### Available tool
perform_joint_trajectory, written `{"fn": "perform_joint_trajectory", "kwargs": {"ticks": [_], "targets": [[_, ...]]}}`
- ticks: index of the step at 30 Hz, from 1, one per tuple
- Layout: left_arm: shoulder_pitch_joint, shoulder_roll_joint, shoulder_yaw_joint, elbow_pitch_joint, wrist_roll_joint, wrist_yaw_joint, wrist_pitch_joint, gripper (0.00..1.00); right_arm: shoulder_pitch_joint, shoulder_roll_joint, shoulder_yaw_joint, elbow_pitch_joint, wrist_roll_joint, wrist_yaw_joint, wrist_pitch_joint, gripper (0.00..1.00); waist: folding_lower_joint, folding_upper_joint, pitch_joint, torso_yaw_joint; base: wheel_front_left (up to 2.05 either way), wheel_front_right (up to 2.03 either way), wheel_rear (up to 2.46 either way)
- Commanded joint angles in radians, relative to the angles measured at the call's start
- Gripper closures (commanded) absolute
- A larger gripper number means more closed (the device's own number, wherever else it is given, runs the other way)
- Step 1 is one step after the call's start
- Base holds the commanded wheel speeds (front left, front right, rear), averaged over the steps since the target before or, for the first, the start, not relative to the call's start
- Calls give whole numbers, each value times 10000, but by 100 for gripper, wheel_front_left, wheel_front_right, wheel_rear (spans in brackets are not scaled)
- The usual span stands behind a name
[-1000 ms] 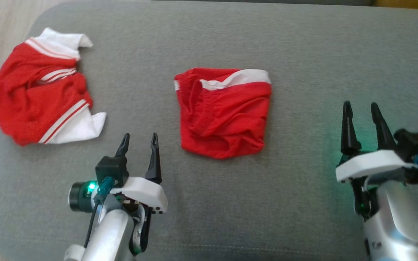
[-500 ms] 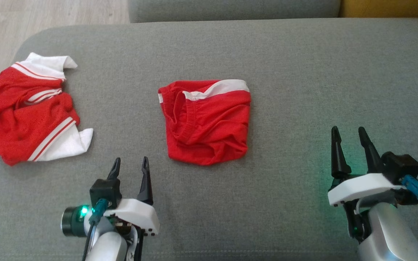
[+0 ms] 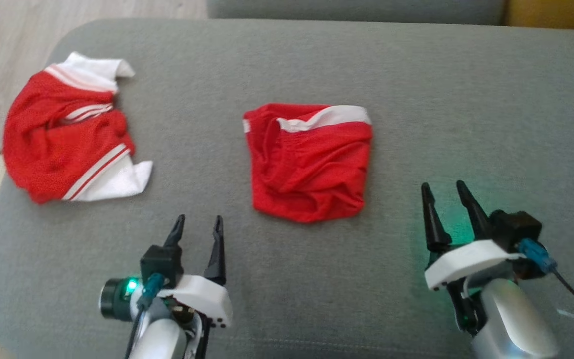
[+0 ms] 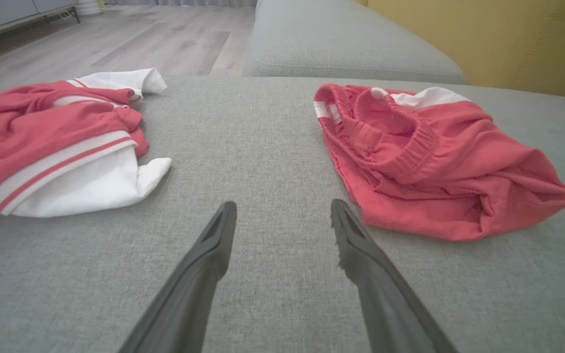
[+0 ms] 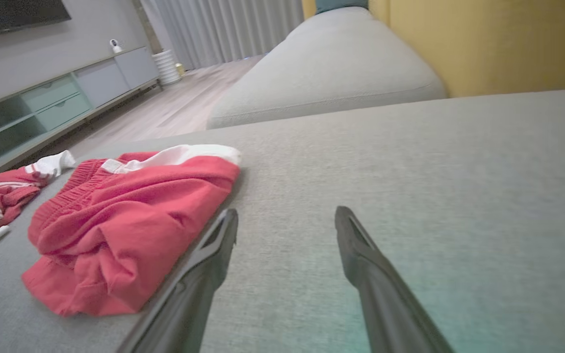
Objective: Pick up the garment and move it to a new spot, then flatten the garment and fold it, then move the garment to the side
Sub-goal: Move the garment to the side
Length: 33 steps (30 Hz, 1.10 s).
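Grey fabric sofa seat (image 3: 466,99), with wooden floor (image 3: 8,30) beyond its far-left corner. The garment (image 3: 58,144), red mesh with white sleeves and striped trim, lies crumpled at the seat's left end. A second red garment (image 3: 309,164) sits bunched mid-seat, well apart from it. The left tool (image 3: 199,222) hovers on the near side between the two, jaws spread, holding nothing. The right tool (image 3: 442,188), to the right of the second red garment, is likewise wide apart and empty.

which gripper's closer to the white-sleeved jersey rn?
Left. The left gripper is open, just below-right of the jersey in the head view, apart from it. The right gripper sits beyond the second red garment, much farther.
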Motion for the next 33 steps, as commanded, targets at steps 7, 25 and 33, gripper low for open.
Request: {"fn": "perform_joint_trajectory", "kwargs": {"ticks": [7, 25, 33], "targets": [[-567, 125, -122, -308, -222, 56, -59, 0, -1620, 10, 487, 800, -67, 4, -110, 0, 0, 0, 554, 1256, 0, 0, 0], [-825, 125, -259, -480, -403, 228, -59, 0, -3249, 10, 1233, 4552, 187, 4, -103, 100, 0, 0, 917, 1662, 0, 0, 0], [-859, 125, -68, -417, -156, 96, -59, 0, -3299, -26, 602, 4039, -173, 4, -108, 100, 0, 0, 655, -55, 0, 0, 0]]}}
